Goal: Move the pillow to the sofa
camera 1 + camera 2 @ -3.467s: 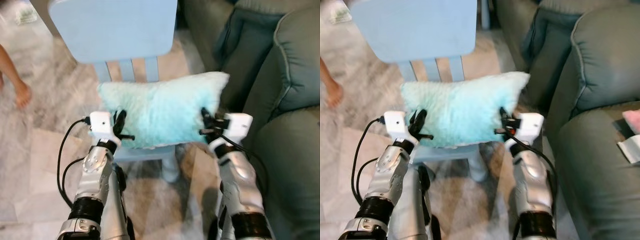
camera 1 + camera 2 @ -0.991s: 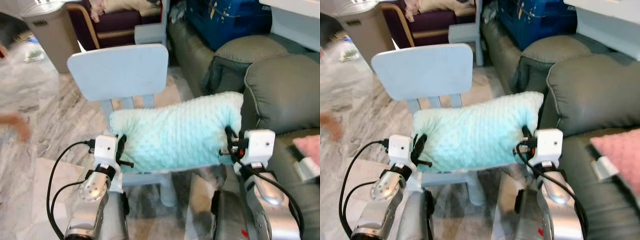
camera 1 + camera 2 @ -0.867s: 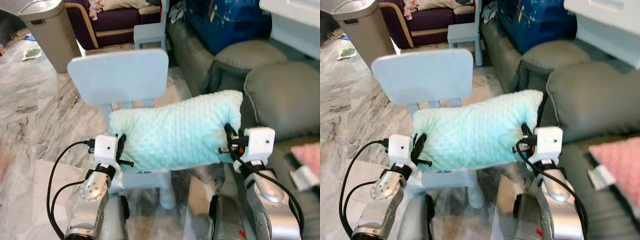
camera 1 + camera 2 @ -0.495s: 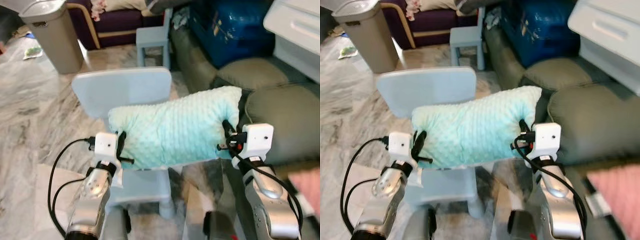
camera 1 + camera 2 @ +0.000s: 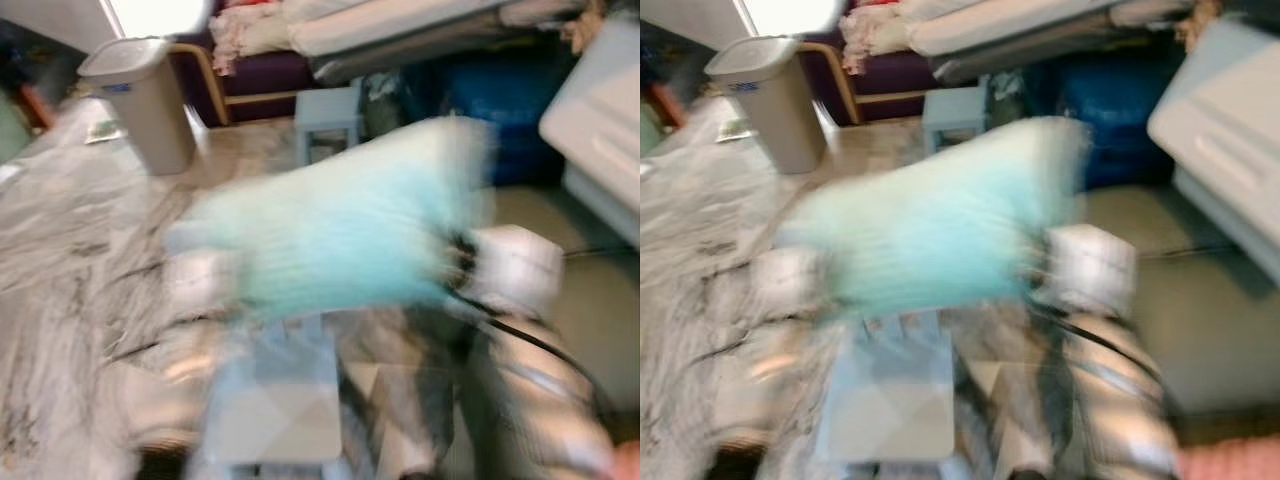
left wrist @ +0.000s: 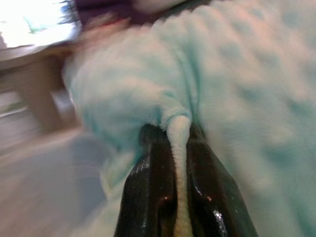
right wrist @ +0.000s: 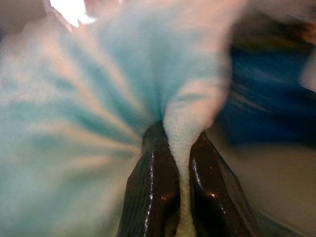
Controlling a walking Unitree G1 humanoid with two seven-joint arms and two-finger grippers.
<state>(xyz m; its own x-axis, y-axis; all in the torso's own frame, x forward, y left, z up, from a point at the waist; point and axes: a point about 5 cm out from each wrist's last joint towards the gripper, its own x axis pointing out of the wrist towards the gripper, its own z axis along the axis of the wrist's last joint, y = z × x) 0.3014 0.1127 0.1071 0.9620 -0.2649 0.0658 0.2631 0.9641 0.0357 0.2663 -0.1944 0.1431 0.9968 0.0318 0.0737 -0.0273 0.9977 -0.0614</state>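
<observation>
The mint-green fluffy pillow (image 5: 345,225) hangs in the air between my two arms, blurred by motion. My left gripper (image 6: 178,136) is shut on the pillow's left edge, a fold of fabric pinched between its black fingers (image 6: 148,182). My right gripper (image 7: 180,138) is shut on the pillow's right edge in the same way, fabric squeezed between its fingers (image 7: 153,192). The grey-green sofa (image 5: 1200,330) lies to my right, its cushions low beside the right arm. The light blue chair seat (image 5: 275,415) is below the pillow.
A grey bin (image 5: 140,100) stands at the back left on the marble floor (image 5: 60,260). A small blue stool (image 5: 328,110) and a dark blue box (image 5: 1120,110) sit behind. A pale cabinet (image 5: 1230,130) is at the far right. A pink cushion (image 5: 1230,465) shows at the bottom right corner.
The pillow has been lifted higher off the chair, held by both grippers. The whole view has tilted up and blurred, so the camera is moving.
</observation>
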